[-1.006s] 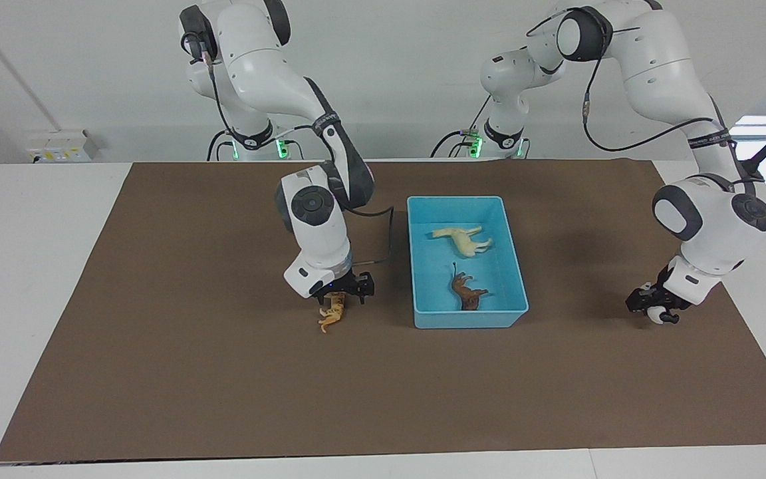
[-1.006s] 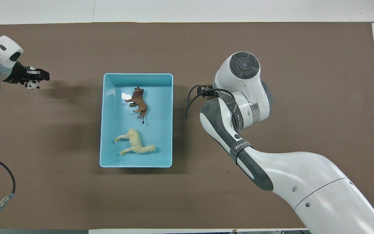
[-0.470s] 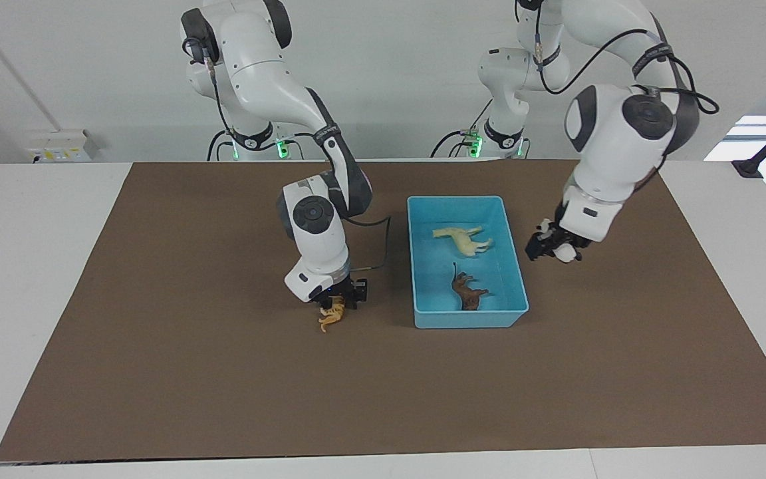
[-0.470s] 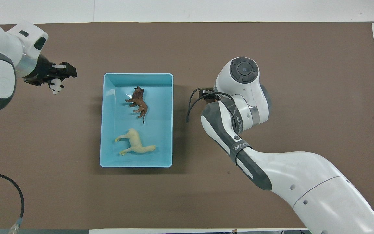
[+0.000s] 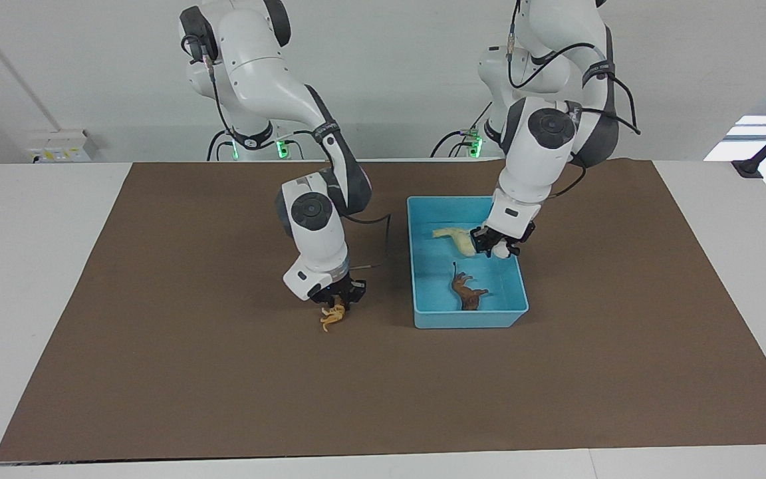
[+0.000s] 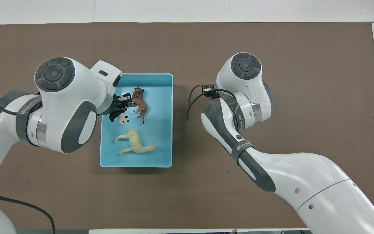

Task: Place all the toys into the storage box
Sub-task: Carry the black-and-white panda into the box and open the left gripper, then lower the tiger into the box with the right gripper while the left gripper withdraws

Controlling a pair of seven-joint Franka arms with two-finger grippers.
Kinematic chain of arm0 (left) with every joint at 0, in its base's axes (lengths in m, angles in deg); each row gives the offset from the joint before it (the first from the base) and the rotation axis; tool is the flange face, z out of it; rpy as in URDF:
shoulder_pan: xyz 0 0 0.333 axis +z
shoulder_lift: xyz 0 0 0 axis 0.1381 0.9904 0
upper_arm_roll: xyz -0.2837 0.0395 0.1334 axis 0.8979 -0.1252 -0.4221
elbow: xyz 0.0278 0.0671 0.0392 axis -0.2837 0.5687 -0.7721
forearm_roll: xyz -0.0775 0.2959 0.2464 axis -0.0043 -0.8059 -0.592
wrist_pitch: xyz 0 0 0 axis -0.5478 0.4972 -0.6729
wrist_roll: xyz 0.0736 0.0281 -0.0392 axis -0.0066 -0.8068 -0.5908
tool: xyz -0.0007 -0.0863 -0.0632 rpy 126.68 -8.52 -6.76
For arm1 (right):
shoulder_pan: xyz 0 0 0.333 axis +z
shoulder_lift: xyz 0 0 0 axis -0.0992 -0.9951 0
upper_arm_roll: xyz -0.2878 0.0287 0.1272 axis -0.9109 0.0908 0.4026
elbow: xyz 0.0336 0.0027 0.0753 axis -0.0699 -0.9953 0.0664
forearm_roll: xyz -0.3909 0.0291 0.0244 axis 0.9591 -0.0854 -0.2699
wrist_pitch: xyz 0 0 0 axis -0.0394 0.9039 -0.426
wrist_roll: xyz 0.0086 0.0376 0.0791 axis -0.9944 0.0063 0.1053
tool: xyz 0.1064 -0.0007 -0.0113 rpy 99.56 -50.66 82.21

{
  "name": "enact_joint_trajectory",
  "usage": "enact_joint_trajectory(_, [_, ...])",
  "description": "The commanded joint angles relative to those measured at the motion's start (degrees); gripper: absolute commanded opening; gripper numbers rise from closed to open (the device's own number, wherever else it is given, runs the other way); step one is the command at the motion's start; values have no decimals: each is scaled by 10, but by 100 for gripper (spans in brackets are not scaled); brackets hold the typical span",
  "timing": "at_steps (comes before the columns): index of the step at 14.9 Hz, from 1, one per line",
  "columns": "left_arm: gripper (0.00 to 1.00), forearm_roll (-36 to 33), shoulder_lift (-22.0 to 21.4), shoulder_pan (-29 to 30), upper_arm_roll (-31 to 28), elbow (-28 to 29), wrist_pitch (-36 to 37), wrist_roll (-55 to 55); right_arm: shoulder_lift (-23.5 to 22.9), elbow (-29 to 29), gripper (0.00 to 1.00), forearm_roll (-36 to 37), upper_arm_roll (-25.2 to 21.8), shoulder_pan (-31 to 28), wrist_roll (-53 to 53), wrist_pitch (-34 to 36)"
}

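The light blue storage box (image 5: 469, 321) sits mid-table on the brown mat and also shows in the overhead view (image 6: 136, 164). A pale yellow horse (image 5: 451, 234) (image 6: 135, 143) and a brown lion (image 5: 468, 293) (image 6: 140, 104) lie in it. My left gripper (image 5: 497, 249) (image 6: 121, 112) is opening on the black-and-white panda (image 5: 503, 251) (image 6: 123, 120) and letting it go over the box, above the horse's hind end. My right gripper (image 5: 338, 303) is down at the mat, shut on the orange tiger (image 5: 332, 319), beside the box toward the right arm's end. In the overhead view the right wrist hides the tiger.
The brown mat (image 5: 190, 386) covers most of the white table (image 5: 24, 266). A black cable (image 5: 383, 239) loops from the right wrist toward the box wall.
My left arm swung in from the left arm's end of the table with the panda, now over the box. My right gripper's fingers closed in on the tiger; the tiger stayed in place.
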Motion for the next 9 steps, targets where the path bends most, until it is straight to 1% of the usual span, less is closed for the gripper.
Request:
enact_joint_trajectory(1, [100,1,-29,-5,-6,3,30,-20,21,67,0,-31,15,7,-65,61])
enact_joint_trajectory(2, [100,1,-39,-1,-7,0,42,-20,16,98,0,-35,15,27,-109,88])
enact_joint_trajectory(3, [100,0,-53,5,-13,-3,58,-14,6,139,0,-35,15,41,-163,101])
enact_joint_trajectory(4, [100,-1,-64,27,-16,-10,67,-6,-10,179,0,-36,15,60,-215,104])
enact_joint_trajectory(5, [100,-1,-71,62,-16,-19,71,18,-22,203,0,-36,15,88,-265,91])
enact_joint_trajectory(7, [100,-1,-74,109,-17,-49,94,79,-30,206,0,-44,17,141,-334,10])
enact_joint_trajectory(8, [100,-1,-72,134,-17,-65,120,119,-37,206,0,-53,17,156,-351,-11])
enact_joint_trajectory(9, [100,-4,-71,144,-18,-79,145,170,-41,206,0,-54,17,162,-355,-19])
